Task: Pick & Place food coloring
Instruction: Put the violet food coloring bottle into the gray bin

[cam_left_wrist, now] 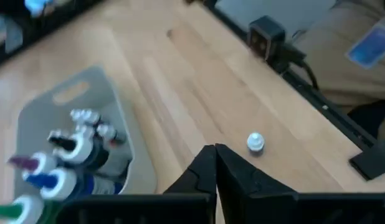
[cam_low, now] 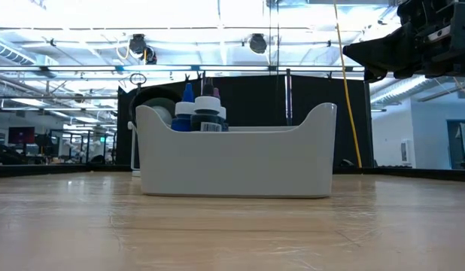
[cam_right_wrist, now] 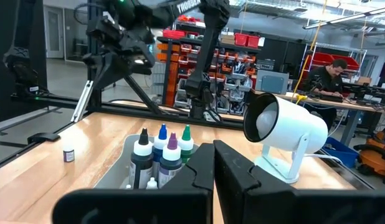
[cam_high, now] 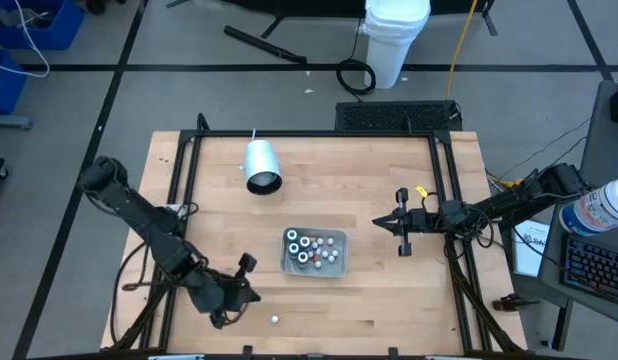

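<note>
The left pincer (cam_high: 251, 283) hung shut and empty above the counter (cam_high: 369, 190); one stray bottle (cam_high: 275, 320) lay near it, outside the tray (cam_high: 338, 268); next, reopen and descend.

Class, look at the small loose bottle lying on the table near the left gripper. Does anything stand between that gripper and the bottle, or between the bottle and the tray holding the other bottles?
Nothing visible does. The left gripper, shut and empty, sits beside the small bottle with bare table between them. Between the bottle and the tray there is only open wood.
</note>
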`<control>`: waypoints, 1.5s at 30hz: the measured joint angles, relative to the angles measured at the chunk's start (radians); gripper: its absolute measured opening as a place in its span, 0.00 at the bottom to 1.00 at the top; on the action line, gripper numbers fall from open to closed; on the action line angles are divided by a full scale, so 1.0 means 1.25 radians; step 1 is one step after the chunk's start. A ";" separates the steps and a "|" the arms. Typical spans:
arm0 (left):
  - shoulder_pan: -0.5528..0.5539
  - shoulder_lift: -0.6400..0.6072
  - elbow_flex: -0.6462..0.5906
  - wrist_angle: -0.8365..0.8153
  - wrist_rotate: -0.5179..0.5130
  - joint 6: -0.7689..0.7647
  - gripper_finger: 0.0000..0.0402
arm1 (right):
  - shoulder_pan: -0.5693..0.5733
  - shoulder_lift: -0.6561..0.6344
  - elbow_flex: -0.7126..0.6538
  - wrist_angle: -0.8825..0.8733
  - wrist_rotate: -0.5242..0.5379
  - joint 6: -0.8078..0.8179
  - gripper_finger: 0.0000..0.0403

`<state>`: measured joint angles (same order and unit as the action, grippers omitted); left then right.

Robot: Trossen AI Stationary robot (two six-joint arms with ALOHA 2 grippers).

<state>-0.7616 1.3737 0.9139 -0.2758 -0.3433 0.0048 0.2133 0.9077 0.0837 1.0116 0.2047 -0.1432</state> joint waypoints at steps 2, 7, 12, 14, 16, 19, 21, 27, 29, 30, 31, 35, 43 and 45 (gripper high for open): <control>-0.002 -0.021 -0.067 0.118 -0.002 0.059 0.03 | 0.000 0.000 0.000 0.000 0.000 0.000 0.00; 0.036 -0.108 -0.211 0.409 0.024 0.192 0.01 | 0.000 0.000 0.000 0.001 0.000 0.000 0.00; 0.190 -0.185 -0.316 0.517 0.150 0.060 0.01 | 0.000 0.000 0.000 0.001 0.000 0.000 0.00; 0.238 -0.183 -0.356 0.575 0.260 -0.009 0.01 | 0.000 0.000 0.000 0.001 0.000 0.000 0.00; 0.254 -0.167 -0.391 0.647 0.305 -0.054 0.01 | 0.000 0.000 0.000 0.001 0.000 0.000 0.00; 0.242 -0.125 -0.426 0.734 0.300 -0.067 0.01 | 0.000 0.000 0.000 0.000 0.000 0.000 0.00; 0.228 -0.095 -0.430 0.781 0.278 -0.066 0.01 | 0.000 0.000 0.000 0.000 0.000 0.000 0.00; 0.189 -0.017 -0.401 0.797 0.274 0.028 0.01 | 0.000 0.000 0.000 -0.012 0.000 -0.001 0.00; 0.182 -0.003 -0.398 0.798 0.274 0.059 0.01 | 0.000 0.001 0.000 -0.020 0.001 -0.001 0.00; 0.179 0.002 -0.398 0.797 0.273 0.067 0.01 | 0.000 0.001 0.000 -0.020 0.001 -0.002 0.00; 0.178 0.007 -0.398 0.796 0.274 0.068 0.01 | 0.000 0.001 0.000 -0.020 0.001 -0.002 0.00; 0.178 0.013 -0.399 0.782 0.273 0.048 0.01 | 0.000 0.001 0.000 -0.017 0.002 -0.023 0.00; 0.172 0.013 -0.399 0.752 0.229 0.034 0.01 | 0.000 0.001 0.000 0.009 0.005 -0.048 0.00; 0.171 0.013 -0.399 0.742 0.211 0.036 0.01 | 0.000 0.001 0.000 0.013 0.005 -0.046 0.00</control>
<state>-0.5474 1.3903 0.4156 0.6520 -0.0796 0.0492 0.2131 0.9085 0.0837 1.0279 0.2108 -0.2012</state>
